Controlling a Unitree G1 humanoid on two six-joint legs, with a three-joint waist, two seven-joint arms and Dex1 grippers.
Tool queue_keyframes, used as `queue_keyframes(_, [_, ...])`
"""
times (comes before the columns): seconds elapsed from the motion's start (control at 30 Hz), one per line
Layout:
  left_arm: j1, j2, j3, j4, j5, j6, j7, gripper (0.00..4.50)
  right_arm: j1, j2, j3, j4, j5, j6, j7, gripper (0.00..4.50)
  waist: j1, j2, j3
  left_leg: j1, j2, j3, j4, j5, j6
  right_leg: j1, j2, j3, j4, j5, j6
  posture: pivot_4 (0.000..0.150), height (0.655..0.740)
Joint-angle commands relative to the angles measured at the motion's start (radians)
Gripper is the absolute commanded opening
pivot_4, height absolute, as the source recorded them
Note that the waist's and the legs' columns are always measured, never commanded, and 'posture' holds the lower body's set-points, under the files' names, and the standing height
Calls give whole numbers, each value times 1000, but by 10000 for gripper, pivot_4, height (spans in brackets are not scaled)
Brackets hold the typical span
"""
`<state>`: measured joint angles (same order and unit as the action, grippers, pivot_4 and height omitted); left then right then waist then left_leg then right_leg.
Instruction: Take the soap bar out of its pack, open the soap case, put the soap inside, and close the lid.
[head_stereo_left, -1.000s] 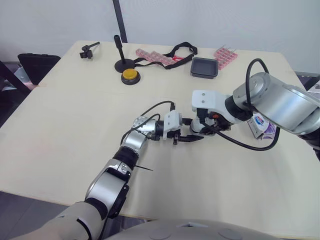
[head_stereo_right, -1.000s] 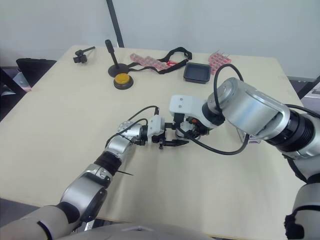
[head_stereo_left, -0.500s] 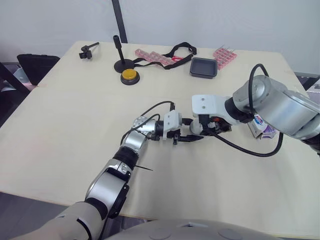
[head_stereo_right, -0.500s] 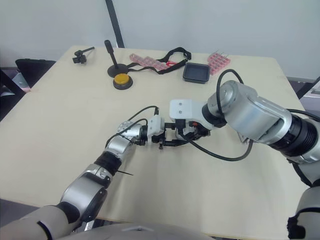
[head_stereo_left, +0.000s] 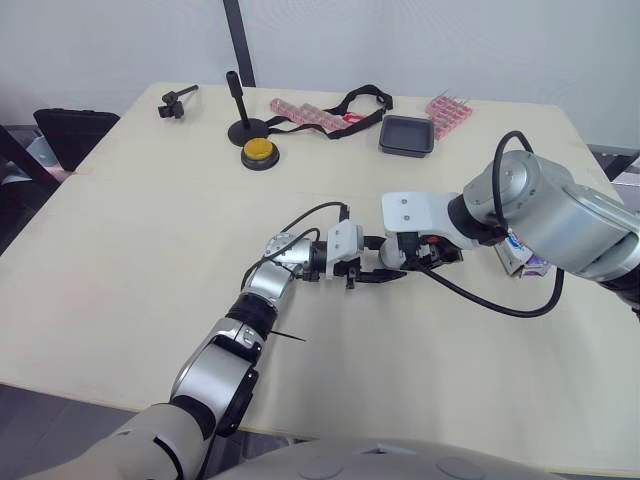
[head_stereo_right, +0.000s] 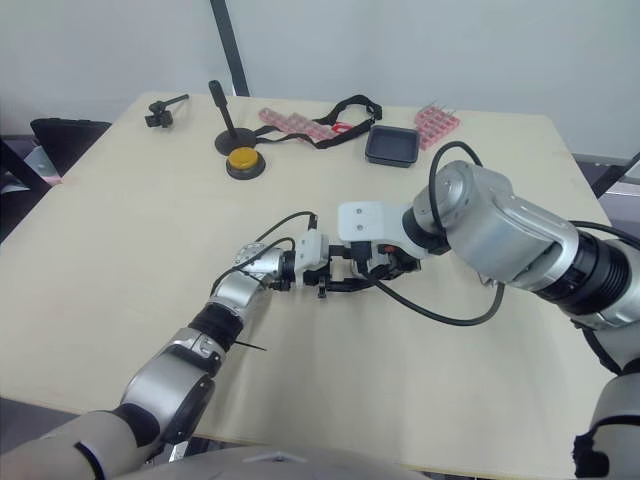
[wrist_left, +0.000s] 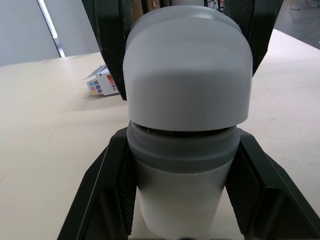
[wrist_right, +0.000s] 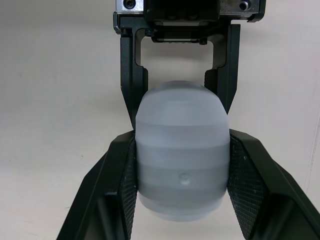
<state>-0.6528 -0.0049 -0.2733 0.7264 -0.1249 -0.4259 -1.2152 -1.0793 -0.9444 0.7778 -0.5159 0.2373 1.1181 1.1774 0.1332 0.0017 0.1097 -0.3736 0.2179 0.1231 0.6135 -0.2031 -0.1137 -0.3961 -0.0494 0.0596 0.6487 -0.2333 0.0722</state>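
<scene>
1 soap case (wrist_right: 182, 150), 1 soap pack (wrist_left: 102, 82), 1 tray (head_stereo_left: 408, 134), 1 btn (head_stereo_left: 260, 151).

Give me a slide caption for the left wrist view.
Left gripper grips the base of the white soap case, right gripper its lid, soap pack lying on the table behind.

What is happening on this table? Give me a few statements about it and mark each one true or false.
1. The left gripper and the right gripper both clamp the soap case from opposite ends. True.
2. The soap pack lies inside the black tray. False: the pack lies on the bare table at the robot's right, well apart from the tray, which sits near the far edge.
3. The yellow button sits on the far part of the table, to the left of the black tray. True.
4. A person's hand holds the soap case. False: the two grippers hold it.
</scene>
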Motion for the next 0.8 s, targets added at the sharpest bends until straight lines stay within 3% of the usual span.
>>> queue_keyframes(0.03, [-19,-3,16,-16,-12,-11,16,18954,15,11,3,0,-5,-7,22,19627,0,0,0,0,0,0,0,0,0,0,0,0,0,0,0,1500,7395])
queue_keyframes(0.23, [-19,-3,15,-16,-13,-9,15,18954,21,17,-6,6,-21,-21,30,19627,-1,0,0,0,0,0,1,0,0,0,0,0,0,0,0,1500,7395])
queue_keyframes(0.27, [-19,-3,14,-16,-13,-9,15,18954,21,18,-8,7,-22,-24,31,27626,-1,0,0,0,0,0,1,0,0,0,0,0,0,0,0,1500,7395])
queue_keyframes(0.47, [-19,-2,13,-17,-15,-7,13,18954,29,18,-11,7,-38,-36,38,44783,-1,0,0,0,0,0,1,0,0,-1,0,0,0,0,0,1500,7395])
queue_keyframes(0.8, [-18,-3,12,-19,-14,-7,14,18954,27,15,-27,35,-65,-55,37,44783,-1,0,0,0,0,0,1,0,0,-2,0,0,0,0,0,1500,7395])
